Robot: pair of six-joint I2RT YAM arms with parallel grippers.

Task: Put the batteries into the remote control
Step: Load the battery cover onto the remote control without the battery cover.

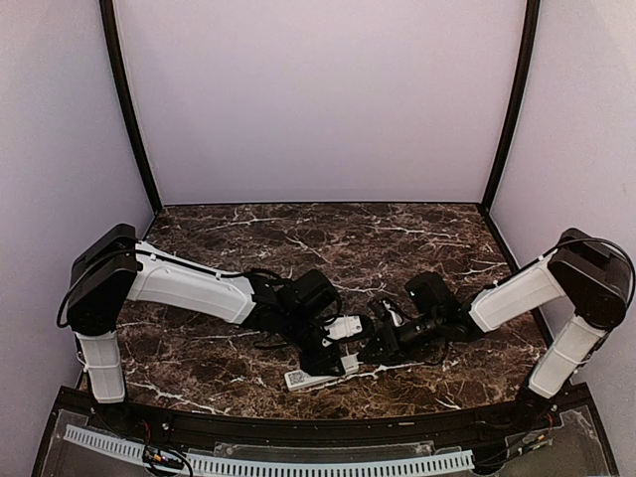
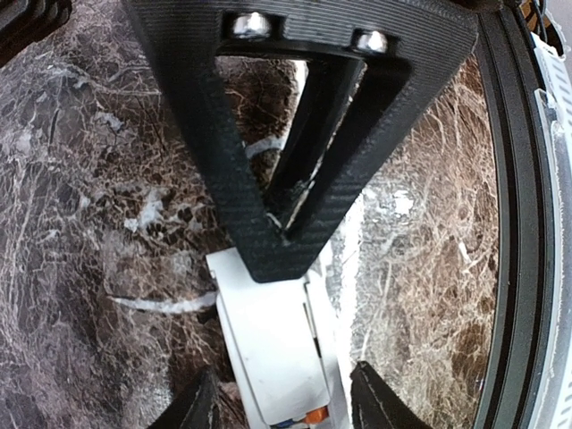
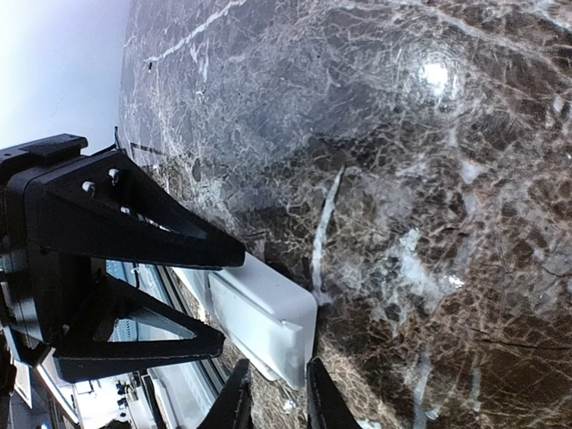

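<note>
The white remote control [image 1: 304, 378] lies on the marble near the front edge, between both arms. In the left wrist view its plain white back [image 2: 268, 340] faces up, and an orange battery [image 2: 315, 415] and a blue battery [image 2: 284, 420] show at its lower end. My left gripper [image 2: 281, 384] straddles that end, open, with gaps on both sides. My right gripper [image 3: 277, 365] is partly open at the corner of the remote control's [image 3: 264, 322] other end. Its black fingers [image 2: 268, 206] cover that end in the left wrist view.
The dark marble table [image 1: 328, 238] stretches back to pale walls. A black rail and a white slotted strip [image 1: 268, 462] run along the front edge, just in front of the remote. The two grippers [image 1: 336, 364] [image 1: 370, 350] are nearly touching over it.
</note>
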